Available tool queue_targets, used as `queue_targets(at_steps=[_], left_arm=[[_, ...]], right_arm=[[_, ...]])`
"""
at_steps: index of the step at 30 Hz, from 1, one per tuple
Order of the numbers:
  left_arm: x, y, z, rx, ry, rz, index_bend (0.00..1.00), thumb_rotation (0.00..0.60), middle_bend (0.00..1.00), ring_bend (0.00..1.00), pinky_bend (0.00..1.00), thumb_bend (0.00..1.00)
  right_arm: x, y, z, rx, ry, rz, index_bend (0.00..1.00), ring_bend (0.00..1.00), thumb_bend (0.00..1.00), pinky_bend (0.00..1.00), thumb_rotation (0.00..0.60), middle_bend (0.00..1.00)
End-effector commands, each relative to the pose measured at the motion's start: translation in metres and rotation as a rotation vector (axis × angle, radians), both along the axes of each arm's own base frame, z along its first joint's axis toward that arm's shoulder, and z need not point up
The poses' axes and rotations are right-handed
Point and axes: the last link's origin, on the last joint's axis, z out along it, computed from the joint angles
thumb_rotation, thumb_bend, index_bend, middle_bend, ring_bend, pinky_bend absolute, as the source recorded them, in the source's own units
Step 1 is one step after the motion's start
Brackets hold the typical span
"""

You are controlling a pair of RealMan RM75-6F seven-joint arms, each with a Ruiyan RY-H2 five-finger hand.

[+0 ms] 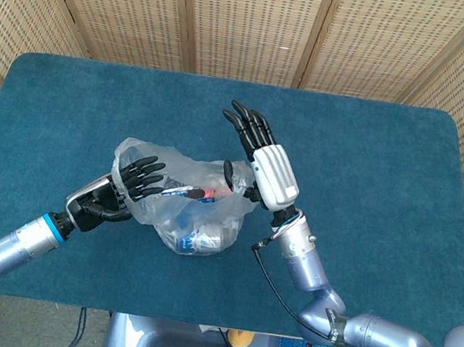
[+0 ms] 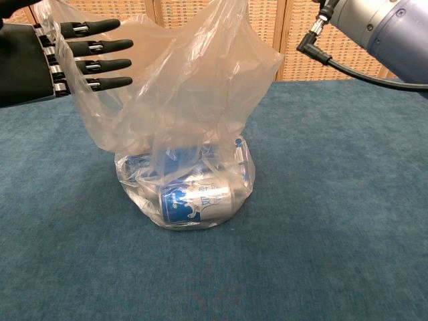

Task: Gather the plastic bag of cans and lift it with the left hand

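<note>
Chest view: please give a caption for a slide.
Left hand, fingers spread, reaches into the bag holding cans.

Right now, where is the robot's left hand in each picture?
Head view: the left hand is left of centre, fingers spread inside the open left side of the plastic bag.
Chest view: the left hand is at the top left, fingers pointing right inside the bag's upper plastic.
Shared landmark: the blue and white can lying in the bottom of the bag, also seen in the head view.

The plastic bag [image 1: 185,197] holding cans [image 2: 195,200] sits mid-table [image 1: 374,160], left hand [image 1: 121,187] and right hand [image 1: 264,165] flanking it.
</note>
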Motion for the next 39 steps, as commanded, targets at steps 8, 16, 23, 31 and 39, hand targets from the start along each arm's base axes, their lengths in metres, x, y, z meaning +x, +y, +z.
queue_targets(at_steps=[8, 16, 23, 31, 39], left_arm=[[0.025, 0.015, -0.017, -0.082, -0.215, -0.177, 0.00, 0.600, 0.00, 0.01, 0.11, 0.00], [0.018, 0.019, -0.010, -0.059, -0.349, -0.173, 0.18, 0.600, 0.13, 0.15, 0.21, 0.09], [0.001, 0.020, -0.001, -0.051, -0.354, -0.206, 0.36, 0.600, 0.29, 0.29, 0.29, 0.15], [-0.015, 0.027, -0.012, 0.068, -0.108, -0.237, 0.38, 0.600, 0.31, 0.30, 0.30, 0.15], [0.005, 0.033, -0.031, 0.143, -0.056, -0.219, 0.34, 0.600, 0.27, 0.26, 0.28, 0.15]], right_arm=[[-0.006, 0.003, -0.003, -0.005, 0.027, -0.007, 0.00, 0.00, 0.65, 0.00, 0.600, 0.03], [-0.011, 0.001, -0.002, -0.006, 0.031, -0.021, 0.00, 0.00, 0.65, 0.00, 0.600, 0.03], [-0.012, 0.000, 0.001, -0.009, 0.022, -0.025, 0.00, 0.00, 0.65, 0.00, 0.600, 0.03], [-0.006, -0.004, 0.014, -0.031, 0.014, -0.021, 0.00, 0.00, 0.65, 0.00, 0.600, 0.03], [0.009, 0.001, 0.022, -0.023, 0.012, 0.006, 0.00, 0.00, 0.65, 0.00, 0.600, 0.04]])
